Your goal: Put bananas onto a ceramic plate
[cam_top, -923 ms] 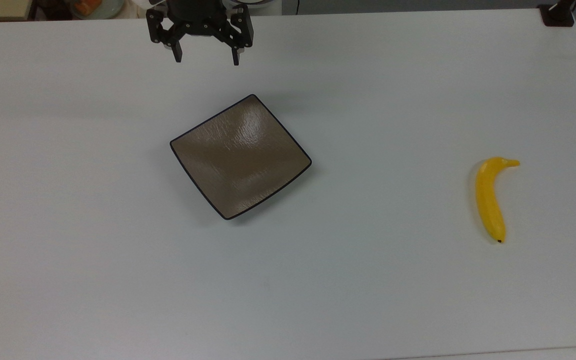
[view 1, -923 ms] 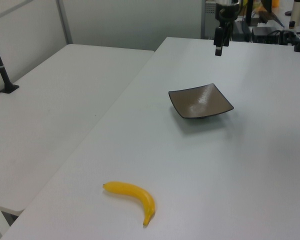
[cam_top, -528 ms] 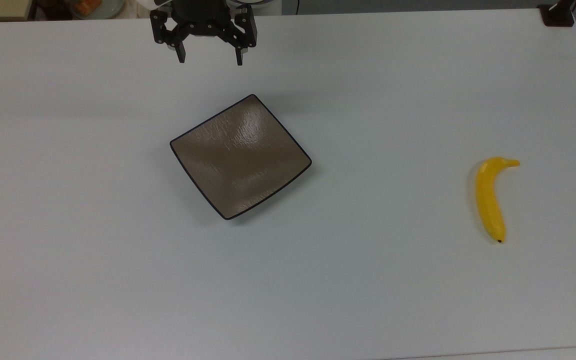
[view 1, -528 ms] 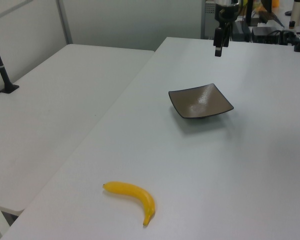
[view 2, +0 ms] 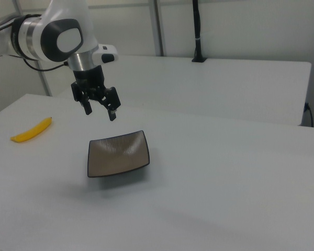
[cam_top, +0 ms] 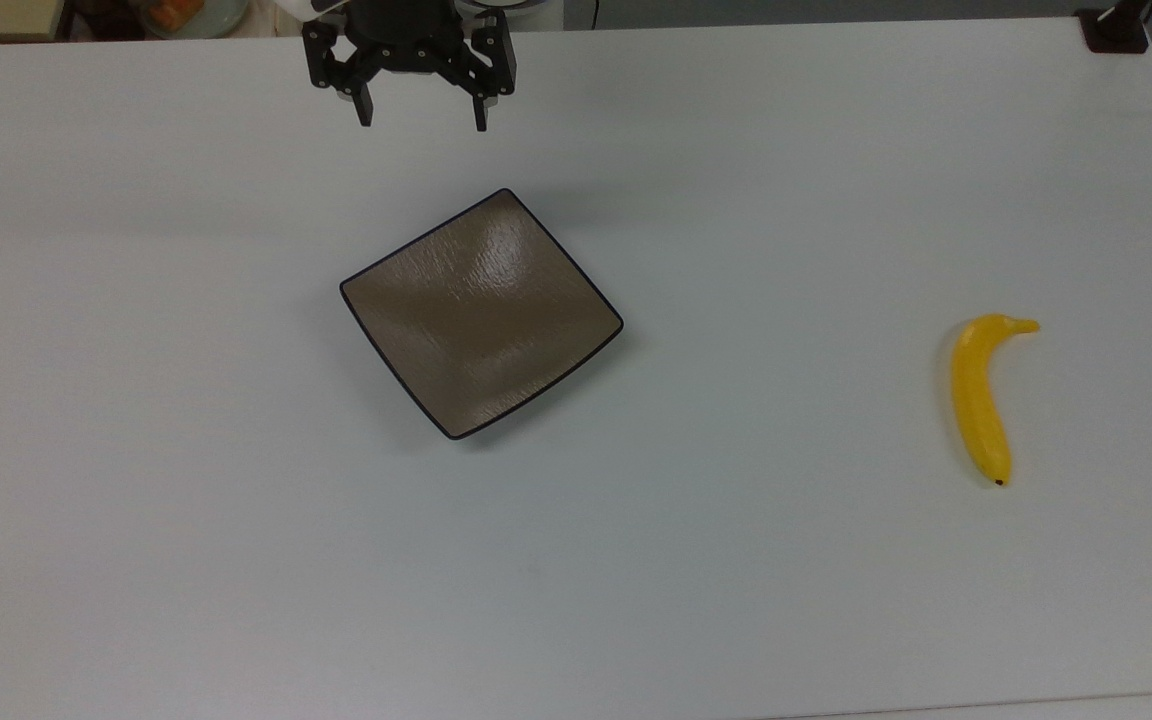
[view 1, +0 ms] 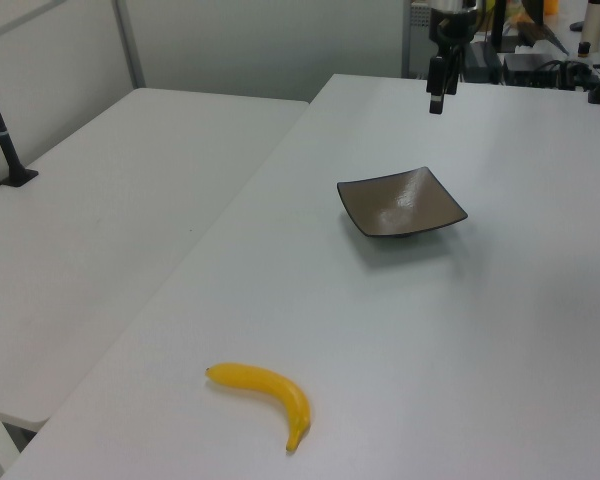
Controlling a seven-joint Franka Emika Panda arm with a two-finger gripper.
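Claw: black two-finger claw (cam_top: pixel 422 118) (view 2: pixel 100 112) (view 1: pixel 436 102), fingers spread wide, gripping nothing, raised above the white tabletop (cam_top: pixel 736 560).
Plate: square glossy taupe-brown ceramic plate (cam_top: pixel 481 313) (view 1: pixel 402 203) (view 2: pixel 118 153), just below the claw in the top view, bare.
Banana: bright yellow curved banana (cam_top: pixel 979 396) (view 1: pixel 264 394) (view 2: pixel 31 130), on the tabletop well apart from the claw, far toward the top view's right.

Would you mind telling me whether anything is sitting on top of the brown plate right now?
Nothing is: the ceramic plate shows its whole bare glossy surface. The banana lies on the table, far toward the top view's right. The table beneath the plate is bare.
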